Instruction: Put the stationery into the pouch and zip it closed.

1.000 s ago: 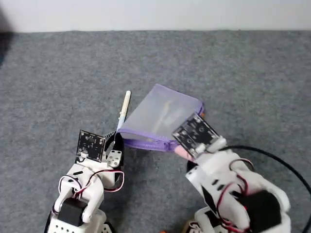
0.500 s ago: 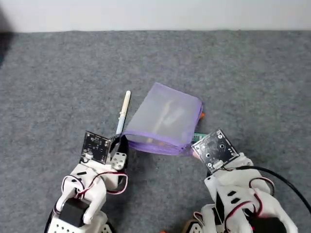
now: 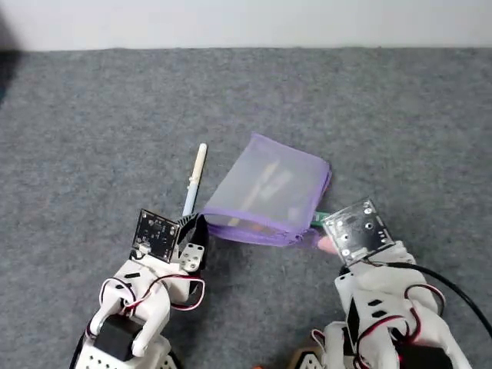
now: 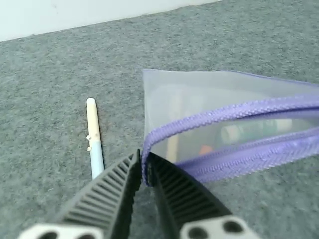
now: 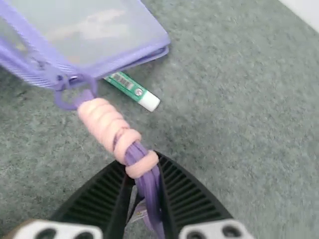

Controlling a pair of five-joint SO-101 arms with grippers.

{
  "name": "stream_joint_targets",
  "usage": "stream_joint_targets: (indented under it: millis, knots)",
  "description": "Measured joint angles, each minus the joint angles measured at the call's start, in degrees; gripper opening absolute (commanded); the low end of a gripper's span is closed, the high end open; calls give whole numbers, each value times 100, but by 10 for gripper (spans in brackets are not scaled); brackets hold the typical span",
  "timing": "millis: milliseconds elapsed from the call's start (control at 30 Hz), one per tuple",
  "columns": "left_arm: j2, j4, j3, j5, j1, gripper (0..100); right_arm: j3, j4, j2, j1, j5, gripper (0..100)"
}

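Grey surface [image 3: 92,115]. We log right gripper [image 5: 141,164], clenched on zip cord [image 5: 104,122], now drawn past pouch [image 3: 269,188] end; left gripper [image 4: 143,167] clamps opposite corner. Pouch gapes, pen [image 3: 196,173] outside.

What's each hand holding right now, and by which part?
Left hand pinches the pouch at its zipper-end corner; right hand grips the zipper pull cord.

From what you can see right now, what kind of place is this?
Likely a robot practice bench: grey carpet-like tabletop, white wall, left end effector and right end effector gripping a purple pouch.
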Motion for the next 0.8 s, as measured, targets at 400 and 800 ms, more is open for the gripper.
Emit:
stream_joint_targets:
  millis: [400, 800]
  knots:
    - [0, 0, 0, 0, 0, 12, 0, 9, 0, 1407, 0, 7]
    - [0, 0, 0, 0, 0, 158, 0, 9, -299, 782, -299, 7]
